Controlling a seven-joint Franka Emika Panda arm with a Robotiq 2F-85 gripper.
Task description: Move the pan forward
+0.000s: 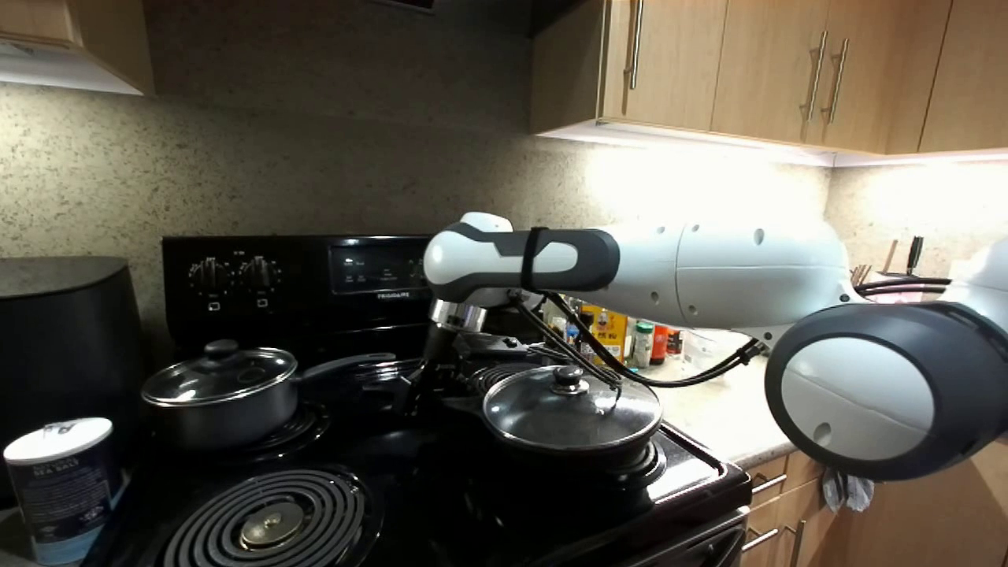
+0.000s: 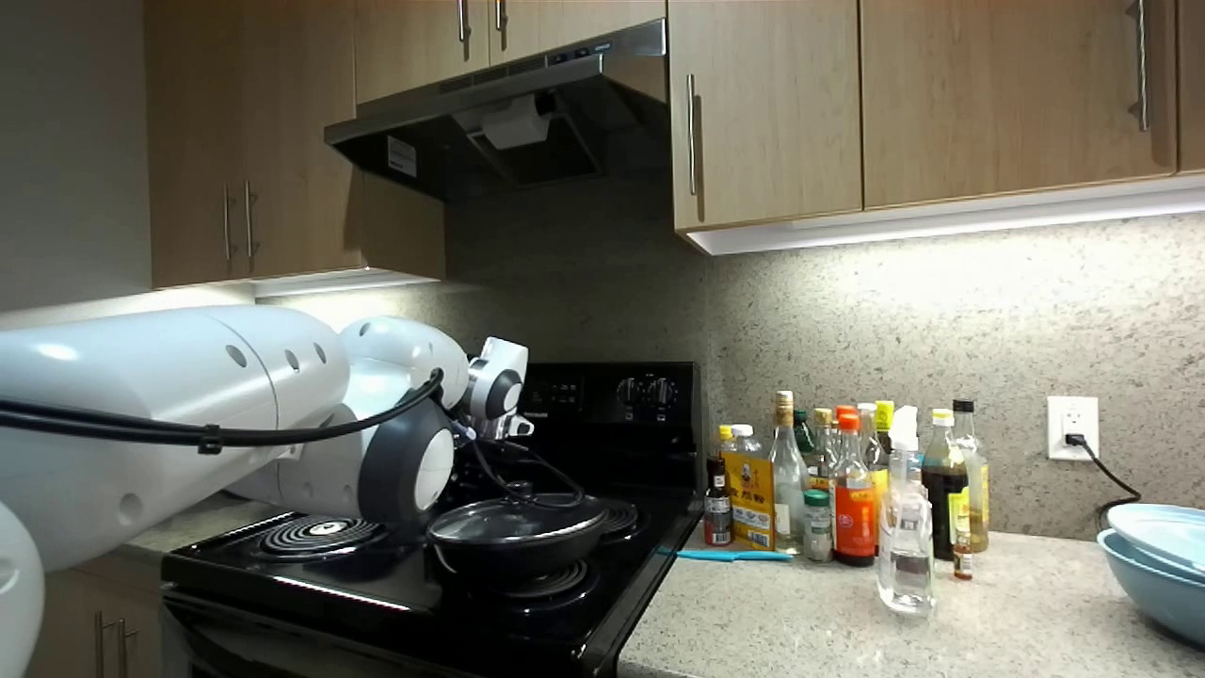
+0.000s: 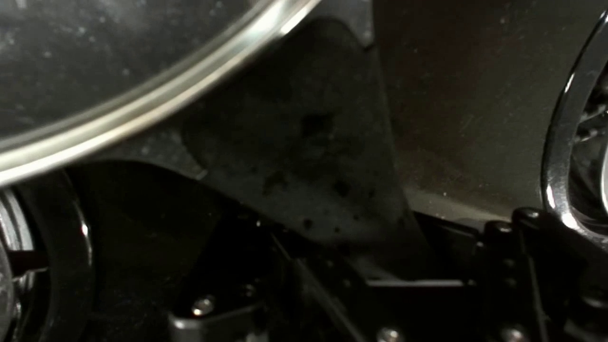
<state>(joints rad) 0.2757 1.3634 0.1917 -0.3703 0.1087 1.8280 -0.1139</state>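
As the white arm (image 1: 740, 272) reaches over the stove (image 1: 429, 492), its gripper (image 1: 415, 398) points down near the middle of the stovetop. Its jaws are closed, apparently by the pan's handle (image 3: 323, 156) with nothing between them, though the wrist view is too dark around there to be fully sure. The pan (image 2: 518, 556) sits at the stove's front right burner, as one faces the control panel (image 1: 370, 272), and some of the coil shows past its edge. Its domed glass lid (image 1: 528, 413) is on, with a shiny steel rim (image 3: 190, 88) and a small dark knob (image 1: 568, 378); the handle runs in toward the stove's middle.

At the stove's rear left burner stands the deeper grey pot (image 1: 224, 417), also lidded, and another coil burner (image 1: 272, 526) lies at the stove's front left. Just beside the stove's left edge is a tub of sea salt (image 1: 63, 504) with a white top. Above the stove hangs a range hood (image 2: 433, 118). On the counter (image 2: 781, 645) along the stove's right side stand a yellow packet (image 2: 753, 499), a cluster of sauce bottles (image 2: 854, 527) and a clear spray bottle (image 2: 906, 551), while light blue dishes (image 2: 1153, 574) sit farther from the stove.
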